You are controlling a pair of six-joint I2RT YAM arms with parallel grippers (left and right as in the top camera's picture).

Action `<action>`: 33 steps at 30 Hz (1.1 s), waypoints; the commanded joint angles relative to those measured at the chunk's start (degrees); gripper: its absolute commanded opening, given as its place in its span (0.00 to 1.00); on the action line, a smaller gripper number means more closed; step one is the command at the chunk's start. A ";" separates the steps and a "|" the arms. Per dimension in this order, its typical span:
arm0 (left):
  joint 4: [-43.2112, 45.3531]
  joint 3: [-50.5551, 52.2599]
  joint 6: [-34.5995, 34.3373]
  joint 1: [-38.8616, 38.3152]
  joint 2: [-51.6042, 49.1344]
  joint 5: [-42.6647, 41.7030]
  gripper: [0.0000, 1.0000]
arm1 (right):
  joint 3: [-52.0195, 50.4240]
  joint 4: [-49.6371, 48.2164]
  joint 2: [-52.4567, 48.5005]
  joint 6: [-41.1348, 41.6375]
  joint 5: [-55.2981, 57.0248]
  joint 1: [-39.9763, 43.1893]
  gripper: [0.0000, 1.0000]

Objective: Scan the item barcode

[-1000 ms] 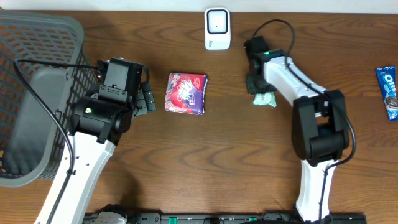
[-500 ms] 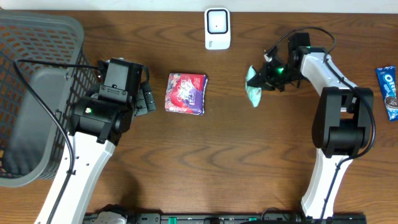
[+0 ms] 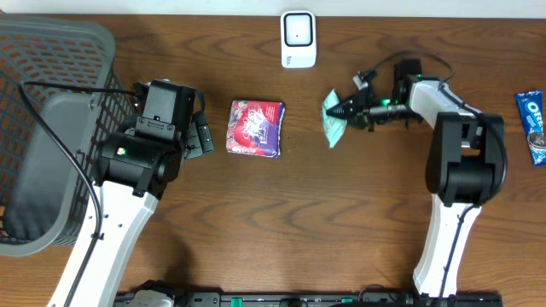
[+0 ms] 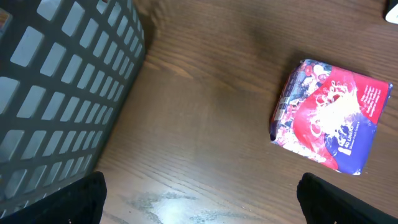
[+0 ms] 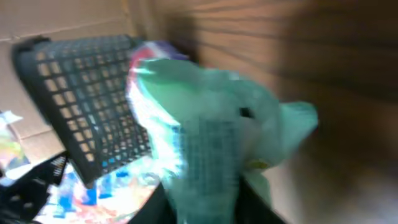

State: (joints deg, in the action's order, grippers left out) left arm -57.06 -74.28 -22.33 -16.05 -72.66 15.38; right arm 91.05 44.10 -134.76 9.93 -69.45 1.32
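Note:
A mint-green snack packet (image 3: 332, 120) hangs off the table, pinched by its edge in my right gripper (image 3: 346, 110), which lies sideways and points left. It sits below and right of the white barcode scanner (image 3: 298, 38). In the right wrist view the blurred green packet (image 5: 211, 130) fills the space between the dark fingers (image 5: 264, 202); my right gripper (image 5: 208, 208) is shut on it. My left gripper (image 3: 199, 135) stands wide open over bare wood (image 4: 202, 205), left of a red and purple packet (image 3: 255, 128) (image 4: 329, 115).
A grey mesh basket (image 3: 51, 128) (image 4: 62, 87) fills the left side, close beside my left arm. A blue cookie pack (image 3: 532, 126) lies at the right edge. The basket (image 5: 81, 106) also shows in the right wrist view.
My right arm lifted the green packet off the table, turned sideways and carried it left toward the scanner. The left arm has not moved.

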 commanded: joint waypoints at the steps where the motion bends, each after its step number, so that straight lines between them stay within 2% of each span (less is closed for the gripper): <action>1: -0.17 0.13 -0.28 0.24 -0.20 0.72 0.98 | -0.61 0.55 -1.90 2.12 10.60 2.21 0.28; 2: -0.17 0.13 -0.28 0.24 -0.20 0.72 0.98 | -0.31 1.86 -1.33 4.00 19.71 3.17 0.31; 5: -0.17 0.13 -0.28 0.24 -0.20 0.72 0.98 | 0.87 4.61 0.07 3.54 28.09 4.87 0.41; 7: -0.17 0.13 -0.28 0.24 -0.20 0.72 0.98 | 2.47 7.56 2.34 2.86 33.33 6.27 0.41; 10: -0.17 0.13 -0.28 0.24 -0.20 0.74 0.98 | 4.35 10.69 5.95 2.10 39.71 6.86 0.45; 13: -0.17 0.13 -0.28 0.24 -0.20 0.72 0.98 | 6.21 13.46 9.66 0.15 43.15 6.32 0.53; 15: -0.17 0.13 -0.28 0.24 -0.20 0.72 0.98 | 6.62 14.29 12.37 -0.92 43.39 5.35 0.52; 17: -0.17 0.13 -0.28 0.24 -0.20 0.72 0.98 | 6.62 14.80 14.60 -1.03 44.17 4.11 0.48; 22: -0.17 0.13 -0.28 0.24 -0.20 0.72 0.98 | 6.62 14.82 17.03 -1.01 48.68 -0.48 0.15; 25: -0.20 0.13 -0.28 0.24 -0.20 0.72 0.98 | 6.60 14.51 16.70 -0.98 52.83 -3.63 0.03; 33: -0.17 0.13 -0.28 0.24 -0.20 0.72 0.98 | 6.27 13.31 13.46 1.84 63.63 -10.12 0.01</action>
State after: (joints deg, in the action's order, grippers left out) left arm -57.04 -74.28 -22.33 -16.05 -72.66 15.38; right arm 97.32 57.98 -118.83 10.17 -12.16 -7.60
